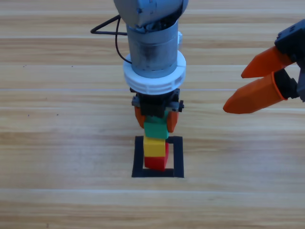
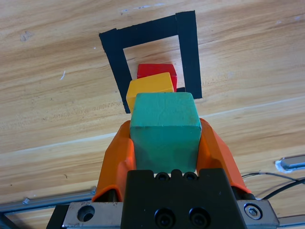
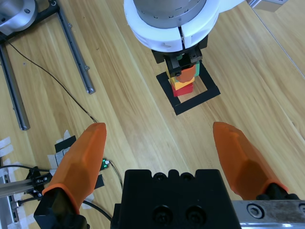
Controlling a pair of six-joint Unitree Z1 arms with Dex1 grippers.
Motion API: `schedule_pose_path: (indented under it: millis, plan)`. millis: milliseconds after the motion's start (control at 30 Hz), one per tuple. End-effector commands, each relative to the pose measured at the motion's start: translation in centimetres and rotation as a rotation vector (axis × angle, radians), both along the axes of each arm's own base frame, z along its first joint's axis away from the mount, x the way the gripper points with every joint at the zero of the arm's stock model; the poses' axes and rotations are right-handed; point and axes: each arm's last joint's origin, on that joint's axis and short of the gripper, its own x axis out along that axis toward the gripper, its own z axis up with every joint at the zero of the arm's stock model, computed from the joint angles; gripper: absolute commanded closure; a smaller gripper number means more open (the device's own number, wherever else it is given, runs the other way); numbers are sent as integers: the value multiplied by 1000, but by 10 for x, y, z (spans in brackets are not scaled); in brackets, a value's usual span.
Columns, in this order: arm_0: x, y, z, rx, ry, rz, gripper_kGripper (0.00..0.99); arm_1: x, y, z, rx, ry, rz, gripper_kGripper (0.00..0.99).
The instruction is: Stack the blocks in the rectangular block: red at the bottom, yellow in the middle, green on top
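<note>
The red cube (image 1: 156,163) stands inside the black tape rectangle (image 1: 139,157) with the yellow cube (image 1: 155,147) stacked on it. My left gripper (image 1: 156,125) comes straight down over the stack and is shut on the green cube (image 1: 156,128). That green cube (image 2: 164,131) sits at the yellow cube's (image 2: 148,86) top, shifted slightly toward the far side; whether they touch I cannot tell. The red cube (image 2: 156,70) shows just beyond, within the rectangle (image 2: 187,43). My right gripper (image 1: 257,86) hangs open at the right edge, holding nothing, well clear of the stack (image 3: 182,86).
A black cable (image 1: 105,28) loops behind the left arm. The right wrist view shows metal rails (image 3: 78,52) and a thin wire (image 3: 52,78) off to one side of the table, with taped cables (image 3: 64,148) nearer the camera.
</note>
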Motion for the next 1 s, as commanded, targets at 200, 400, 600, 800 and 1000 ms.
schedule_pose_path:
  millis: [200,400,600,800,1000]
  plan:
    - [11,-1,-21,38,25,60,990,-9,3,0,5,-3,37,0]
    - [11,3,-18,32,35,124,990,-9,3,0,6,-4,37,0]
    - [11,5,-19,37,41,165,990,-9,2,0,7,-5,36,0]
    - [11,6,-22,48,39,150,990,-9,1,0,6,-4,36,0]
    - [11,5,-24,52,44,144,990,-10,1,0,7,-2,36,0]
